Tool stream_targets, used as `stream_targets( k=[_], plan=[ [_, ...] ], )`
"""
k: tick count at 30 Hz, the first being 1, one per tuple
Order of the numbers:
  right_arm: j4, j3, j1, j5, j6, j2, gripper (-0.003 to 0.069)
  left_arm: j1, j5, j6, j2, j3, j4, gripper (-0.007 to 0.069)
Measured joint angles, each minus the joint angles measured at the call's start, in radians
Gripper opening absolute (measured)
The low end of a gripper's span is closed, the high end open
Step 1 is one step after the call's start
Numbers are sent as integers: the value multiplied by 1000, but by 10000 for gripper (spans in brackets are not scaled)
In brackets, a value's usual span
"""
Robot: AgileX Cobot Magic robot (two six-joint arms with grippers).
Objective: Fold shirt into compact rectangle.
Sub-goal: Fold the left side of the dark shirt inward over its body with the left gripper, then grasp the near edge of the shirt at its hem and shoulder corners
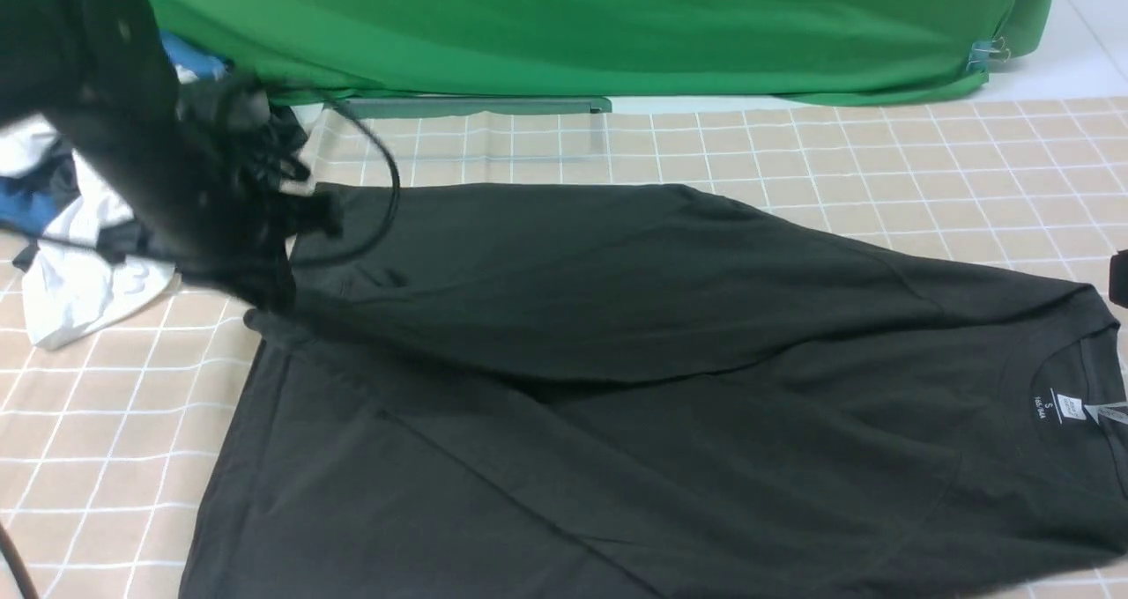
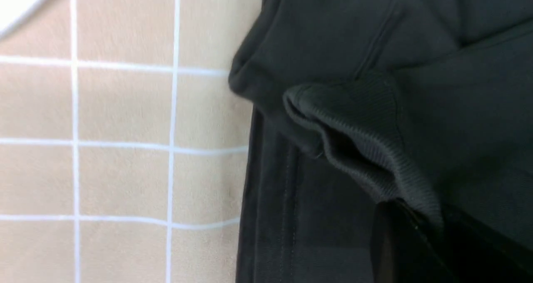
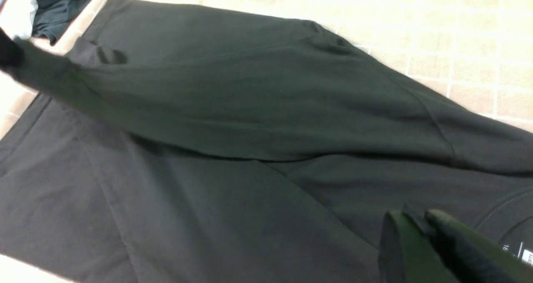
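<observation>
**Hidden / unclear**
- The left arm [image 1: 115, 132] is smeared to a black blur at the upper left of the front view. Its pincer cannot be made out there.
- In the left wrist view the left pincer [image 2: 416, 237] is seen only as dark finger edges. It is clamped on the shirt's ribbed cuff [image 2: 358, 133].
- The right pincer [image 3: 416, 222] is seen clearly only in the right wrist view. Its fingers are drawn together with nothing between them, and it is held over the shirt beside the collar.
- A dark sliver [image 1: 1119, 277] at the right edge, mid-height, cannot be identified.
- The shirt [image 1: 617, 388] is cut off by the bottom and right edges of the front frame.

**Counts**
- One black shirt, one white neck label [image 1: 1069, 407] and two pincers are noted.
- One sleeve [image 1: 661, 291] is drawn across the body.
- One pile of clothes [image 1: 79, 291] is noted. White, blue and dark fabric are seen in it, but the pieces cannot be counted.

**Position, edges, room**
- The shirt is spread on the bench [image 1: 881, 167] across the centre and lower right of the front frame. The collar is toward the right edge and the hem toward the lower left.
- The sleeve runs leftward from the shoulder at the right. It is raised toward the gripped cuff, with shadow beneath it.
- Bare checked cloth is seen at the lower left. More is seen at the upper right, between the shirt and the green backdrop [image 1: 573, 26].
- The pile lies just beside the blurred arm at the left edge.
</observation>
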Motion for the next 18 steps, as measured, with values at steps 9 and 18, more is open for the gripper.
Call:
stream_targets(
  k=[9,18],
  plan=[
    [-1,-74,0,128,42,71,91,0,135,16,26,30,56,406],
    [-20,-219,0,398,30,296,91,0,165,-14,-132,321,73,489]
  ],
)
